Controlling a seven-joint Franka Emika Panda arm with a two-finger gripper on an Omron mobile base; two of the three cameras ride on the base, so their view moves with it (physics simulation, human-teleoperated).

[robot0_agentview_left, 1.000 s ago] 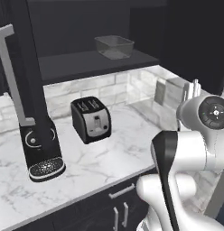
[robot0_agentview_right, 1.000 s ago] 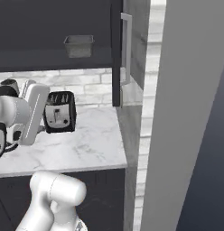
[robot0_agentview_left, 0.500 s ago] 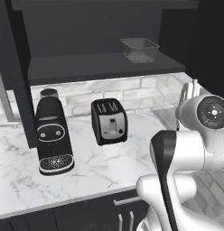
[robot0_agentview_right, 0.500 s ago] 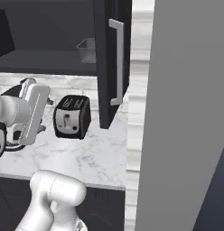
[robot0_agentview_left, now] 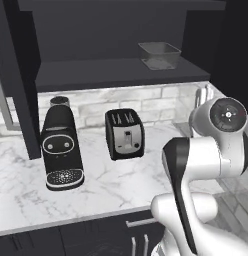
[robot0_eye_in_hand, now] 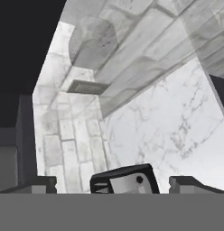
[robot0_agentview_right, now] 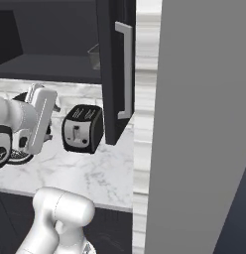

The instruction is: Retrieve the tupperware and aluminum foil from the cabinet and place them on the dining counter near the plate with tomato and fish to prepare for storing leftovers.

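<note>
The tupperware [robot0_agentview_left: 159, 54] is a grey see-through tub on the shelf of the open black cabinet [robot0_agentview_left: 121, 74]. In the right base view its corner [robot0_agentview_right: 93, 53] peeks out from behind the cabinet door [robot0_agentview_right: 112, 74] with the silver bar handle [robot0_agentview_right: 126, 69]. My gripper [robot0_eye_in_hand: 114, 184] is open, its fingertips [robot0_eye_in_hand: 39, 183] wide apart and nothing between them. It hangs well below and apart from the shelf, looking across the marble worktop at the toaster. The aluminum foil, the dining counter and the plate with tomato and fish are out of view.
On the marble worktop [robot0_agentview_left: 96, 185] stand a black toaster [robot0_agentview_left: 125, 133] and a black coffee machine [robot0_agentview_left: 61, 147] against the brick backsplash. Another open cabinet door [robot0_agentview_left: 18, 80] hangs at the left. A tall grey panel [robot0_agentview_right: 204, 124] closes off the right side.
The base has driven, so the whole scene slid right in the left base view and the cabinet grew closer. The arm keeps its folded pose and the gripper stays open.
</note>
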